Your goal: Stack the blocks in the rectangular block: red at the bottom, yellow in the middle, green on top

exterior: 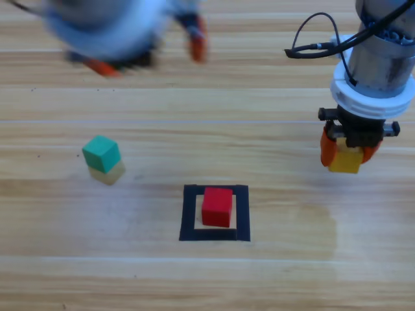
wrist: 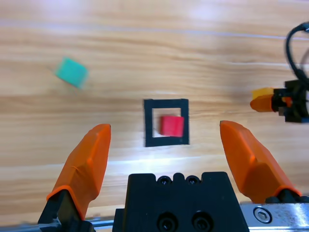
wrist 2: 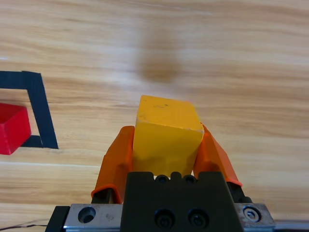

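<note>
Left tool (wrist: pixel 164 140) agape, red cube (wrist: pixel 172 125) in tape square (wrist: pixel 166 123) (off-centre) — green cube (wrist: pixel 71 72) apart

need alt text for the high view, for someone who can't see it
The right gripper holds the yellow cube, right of a black tape square with the red cube inside it. The green cube lies far left on the wooden table; the left gripper hangs blurred at the top edge.
</note>
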You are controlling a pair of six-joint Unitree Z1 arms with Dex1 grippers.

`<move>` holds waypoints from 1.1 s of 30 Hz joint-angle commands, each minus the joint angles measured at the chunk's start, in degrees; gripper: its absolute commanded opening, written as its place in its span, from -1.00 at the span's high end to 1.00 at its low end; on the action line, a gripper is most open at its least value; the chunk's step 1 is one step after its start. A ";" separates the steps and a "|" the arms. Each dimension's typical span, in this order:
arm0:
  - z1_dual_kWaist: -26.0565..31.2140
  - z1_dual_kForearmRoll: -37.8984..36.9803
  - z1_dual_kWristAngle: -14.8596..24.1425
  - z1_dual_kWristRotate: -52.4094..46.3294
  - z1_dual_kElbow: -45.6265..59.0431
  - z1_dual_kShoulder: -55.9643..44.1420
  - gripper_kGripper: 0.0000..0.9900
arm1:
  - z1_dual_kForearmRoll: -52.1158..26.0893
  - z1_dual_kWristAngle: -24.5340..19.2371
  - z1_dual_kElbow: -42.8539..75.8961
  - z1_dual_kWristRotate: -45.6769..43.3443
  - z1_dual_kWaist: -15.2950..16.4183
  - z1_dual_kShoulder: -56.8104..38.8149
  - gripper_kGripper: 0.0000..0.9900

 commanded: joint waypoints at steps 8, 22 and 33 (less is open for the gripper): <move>4.54 -7.90 3.60 30.20 16.09 -25.10 -0.83 | 10.38 -1.08 -16.55 10.29 11.34 9.69 1.00; 7.08 -7.99 -1.15 39.43 14.77 -27.91 -0.86 | 17.50 0.41 -34.21 16.26 16.44 22.34 1.00; 7.08 -10.18 -2.47 37.49 18.37 -26.94 -0.90 | 17.50 0.06 -36.76 17.14 17.67 22.70 1.00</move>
